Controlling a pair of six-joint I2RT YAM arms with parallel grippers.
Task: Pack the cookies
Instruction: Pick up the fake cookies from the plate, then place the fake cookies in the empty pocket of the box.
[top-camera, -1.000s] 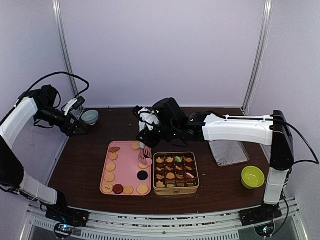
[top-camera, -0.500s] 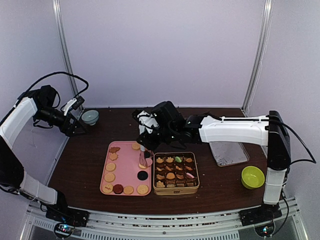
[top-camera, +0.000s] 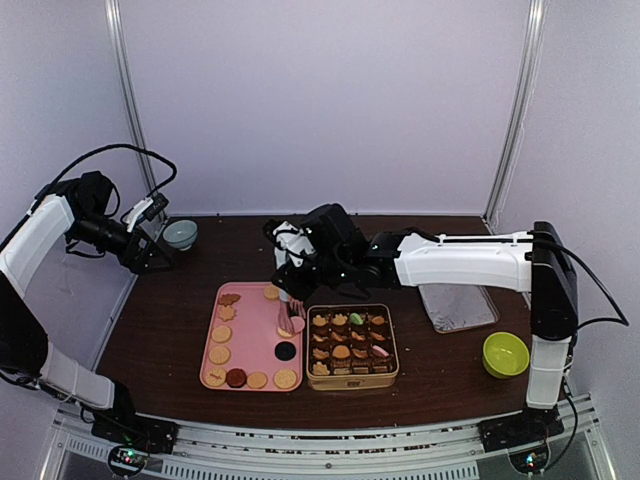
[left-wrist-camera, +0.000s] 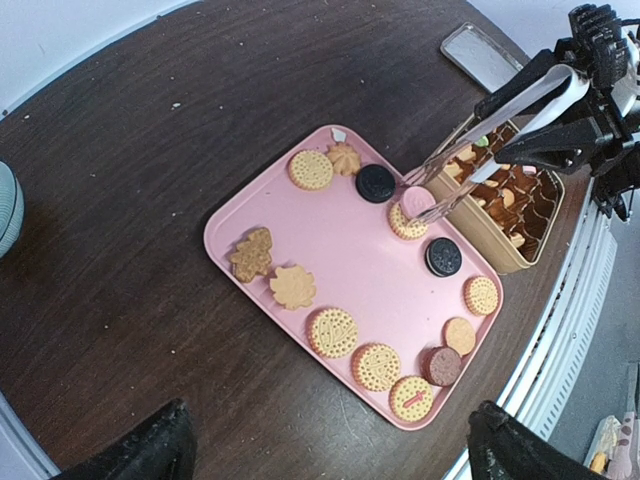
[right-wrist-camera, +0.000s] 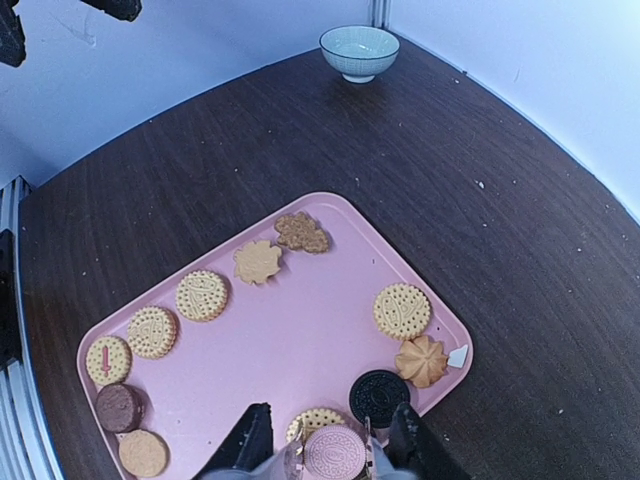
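Several cookies (top-camera: 220, 333) lie round the edge of a pink tray (top-camera: 250, 345), and more fill the compartments of a gold tin (top-camera: 352, 308) to its right. My right gripper (top-camera: 300, 260) holds metal tongs (top-camera: 291, 305), still part open around a round pink cookie (right-wrist-camera: 335, 452) at the tray's right edge, on a tan cookie and beside a black one (right-wrist-camera: 379, 396). The left wrist view shows those tongs (left-wrist-camera: 500, 110) and the pink cookie (left-wrist-camera: 418, 200) next to the tin (left-wrist-camera: 530, 230). At the far left my left gripper (top-camera: 150, 250) stands open and empty, raised above the table.
A pale blue bowl (top-camera: 180, 234) sits at the back left, close to the left gripper. A flat metal lid (top-camera: 457, 305) lies right of the tin, and a green bowl (top-camera: 506, 354) stands near the right arm's base.
The right arm has shifted slightly left, lowering the tongs around the pink cookie at the tray's right edge. The left arm has not moved.
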